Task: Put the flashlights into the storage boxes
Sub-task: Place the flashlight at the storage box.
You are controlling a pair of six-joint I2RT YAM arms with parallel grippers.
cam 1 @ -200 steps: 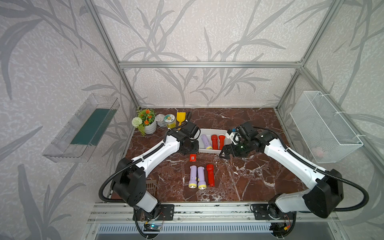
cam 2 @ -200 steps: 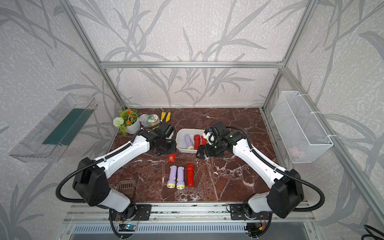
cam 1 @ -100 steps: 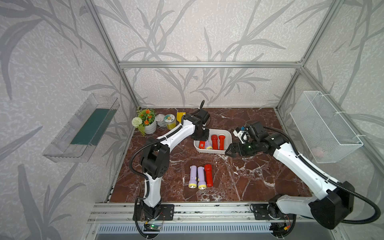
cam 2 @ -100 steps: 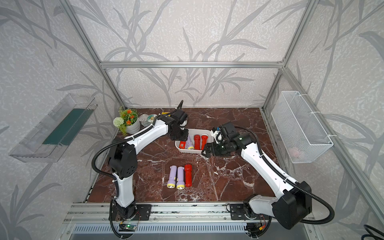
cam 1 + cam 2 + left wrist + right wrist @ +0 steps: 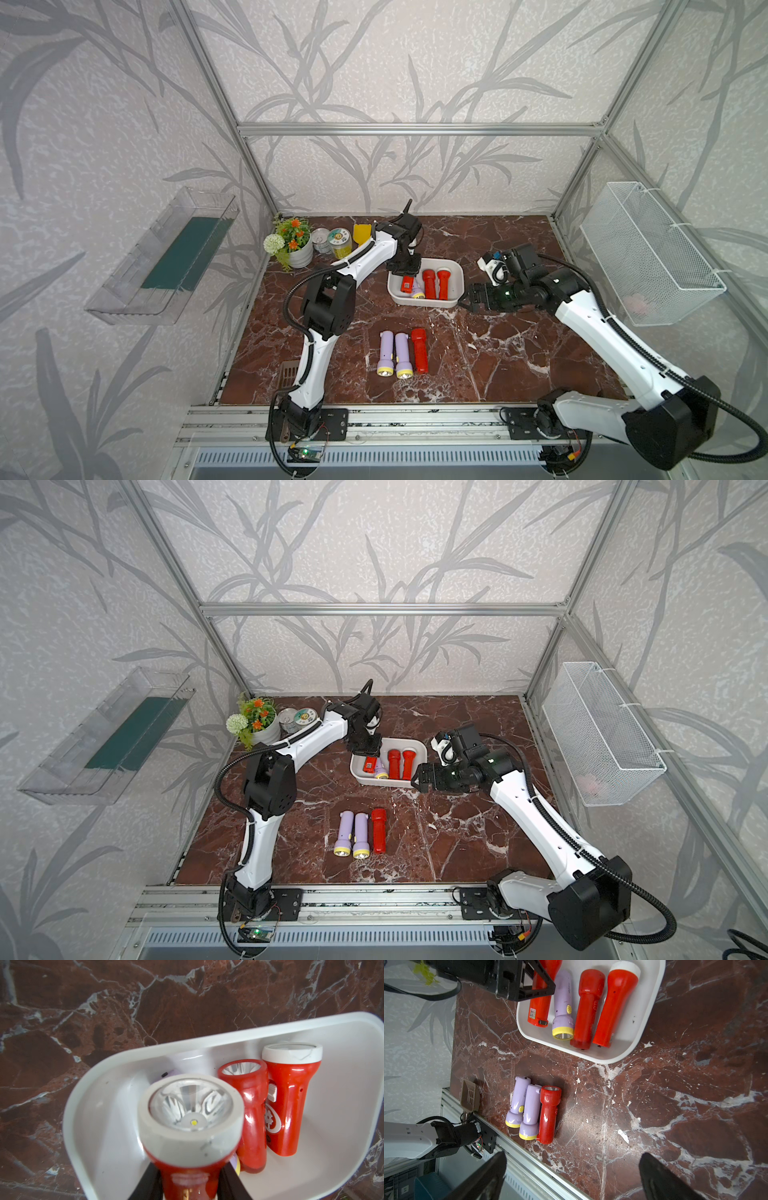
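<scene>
Your storage box: plain white.
Your loose flashlights: two lilac, yellow-headed; one red.
Your tabletop: red-brown, white-veined marble.

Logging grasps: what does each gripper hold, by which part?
Left gripper holds a red flashlight by its body behind the head; right gripper holds nothing.

Inside tub: 9 o'clock half blocked from above by left gripper, clamped on red torch. Middle filled by lilac torch and two red torches. Bare strip only along 3 o'clock wall.

Just beside tub's 4 o'clock corner: right gripper, jaws wide.

At tub's 9–10 o'clock: left arm bars approach.

At tub's 6 o'clock: row of three torches, bare gap between row and tub.

At tub's 4–5 o'clock: broad open table.

Farther out at 10 o'clock: pot and tins crowd corner.
</scene>
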